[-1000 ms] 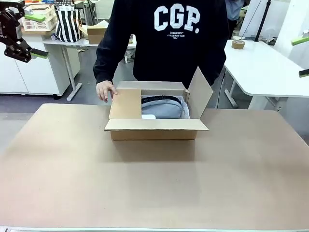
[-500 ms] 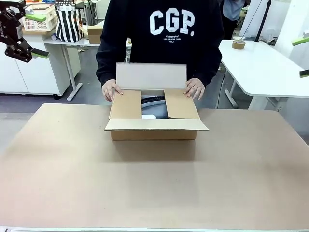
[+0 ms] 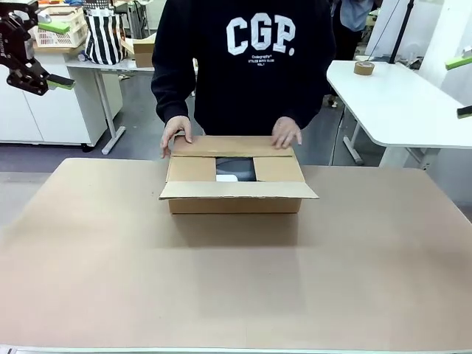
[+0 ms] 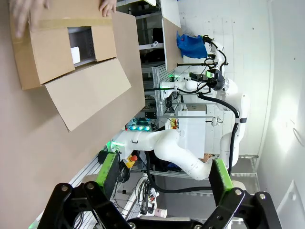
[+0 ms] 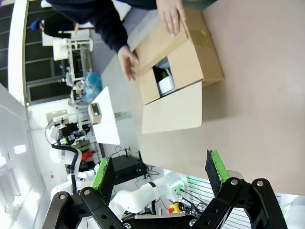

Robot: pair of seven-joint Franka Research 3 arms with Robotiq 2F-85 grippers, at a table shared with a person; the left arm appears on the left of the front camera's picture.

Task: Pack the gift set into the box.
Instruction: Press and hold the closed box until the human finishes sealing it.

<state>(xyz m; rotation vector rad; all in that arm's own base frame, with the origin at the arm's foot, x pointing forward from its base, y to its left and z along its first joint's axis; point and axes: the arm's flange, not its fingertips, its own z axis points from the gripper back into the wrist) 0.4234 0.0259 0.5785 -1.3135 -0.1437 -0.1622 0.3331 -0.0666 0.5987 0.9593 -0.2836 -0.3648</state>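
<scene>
Front view: the cardboard box (image 3: 236,203) sits on the table (image 3: 236,287) just past centre, toward 12 o'clock. Its side flaps are folded in, and the person's hands (image 3: 175,130) press the far flap (image 3: 232,145) down (the near flap (image 3: 237,190) sticks out toward 6 o'clock). In the gap between the flaps lie the grey pouch (image 3: 244,166) and, at its 7 o'clock, the flat white item (image 3: 226,178), both inside the box. The left gripper (image 3: 57,54) hangs at 10 o'clock, jaws spread and empty. The right gripper (image 3: 463,86) is at 2 o'clock, jaws likewise apart.

Left wrist view: the box is at 11 o'clock, with the white item in its opening.

Right wrist view: the box is at 12 o'clock, with both hands on its flap.
</scene>
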